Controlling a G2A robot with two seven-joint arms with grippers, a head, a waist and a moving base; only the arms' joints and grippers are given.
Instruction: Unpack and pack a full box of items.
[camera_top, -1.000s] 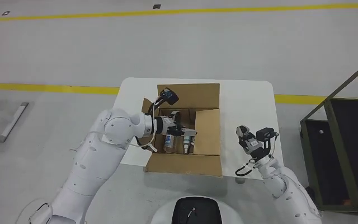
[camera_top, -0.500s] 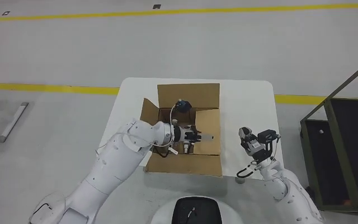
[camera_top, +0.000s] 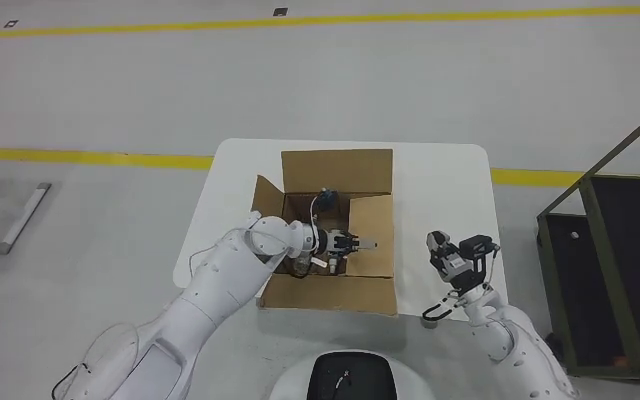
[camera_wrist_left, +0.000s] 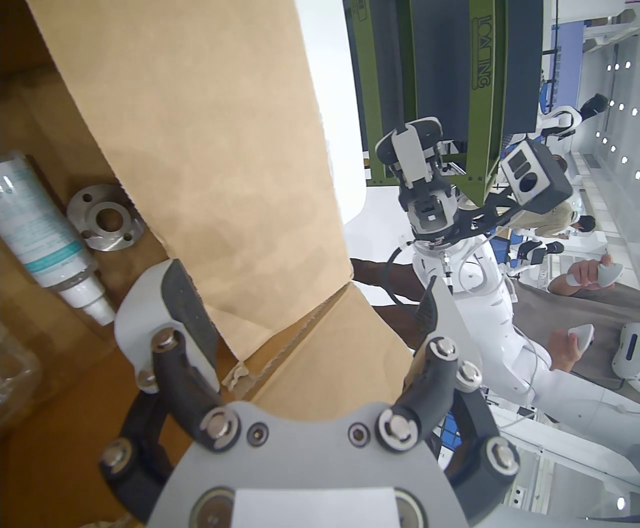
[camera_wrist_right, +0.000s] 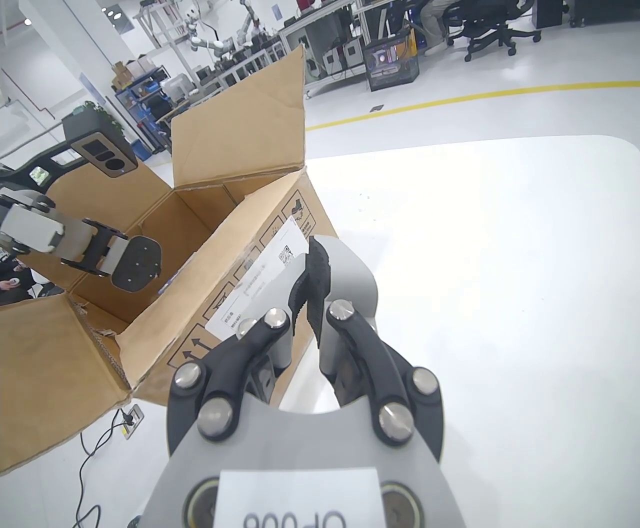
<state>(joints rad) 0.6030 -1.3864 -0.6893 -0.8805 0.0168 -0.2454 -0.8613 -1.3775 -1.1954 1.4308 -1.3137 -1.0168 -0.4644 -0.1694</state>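
An open cardboard box stands on the white table. My left gripper is down inside it at the right side. In the left wrist view it is open, one finger inside the box and one outside, with the right flap between them, untouched by the pads. On the box floor lie a white and teal tube, a metal flange and a clear plastic item. My right gripper hovers over the table right of the box, shut on nothing.
The box's back flap stands upright and the near flap hangs outward. A green cart stands on the floor right of the table. Bare table lies to the right of the box. A cable runs on the floor.
My left arm swung from the box's left side across to the right flap and sank lower into the box. The right arm drifted slightly toward the robot.
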